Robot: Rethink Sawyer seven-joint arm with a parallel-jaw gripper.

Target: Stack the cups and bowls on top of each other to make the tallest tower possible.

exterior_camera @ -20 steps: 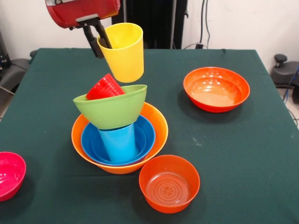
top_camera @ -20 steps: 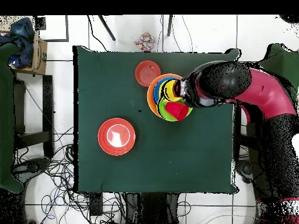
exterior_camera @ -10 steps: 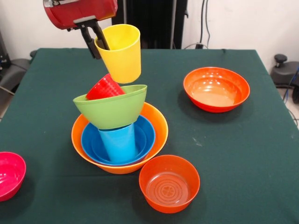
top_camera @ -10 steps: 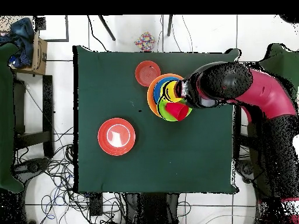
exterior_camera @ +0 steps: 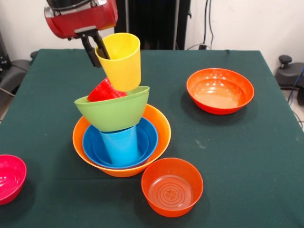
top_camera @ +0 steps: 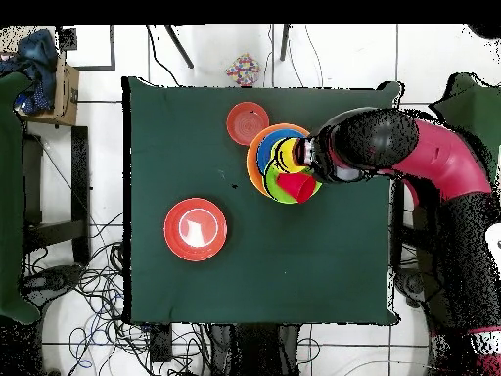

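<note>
I had the tool (exterior_camera: 98, 43) clamped on the yellow cup's (exterior_camera: 120, 61) rim, the cup hanging tilted just above the lime green bowl (exterior_camera: 114, 110) atop the tower (exterior_camera: 121, 137). Next, I judged, it needed lowering squarely beside the red cup (exterior_camera: 105, 90). I could read no writing anywhere.

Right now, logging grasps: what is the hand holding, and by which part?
The yellow cup, gripped by its rim, one finger inside.
</note>
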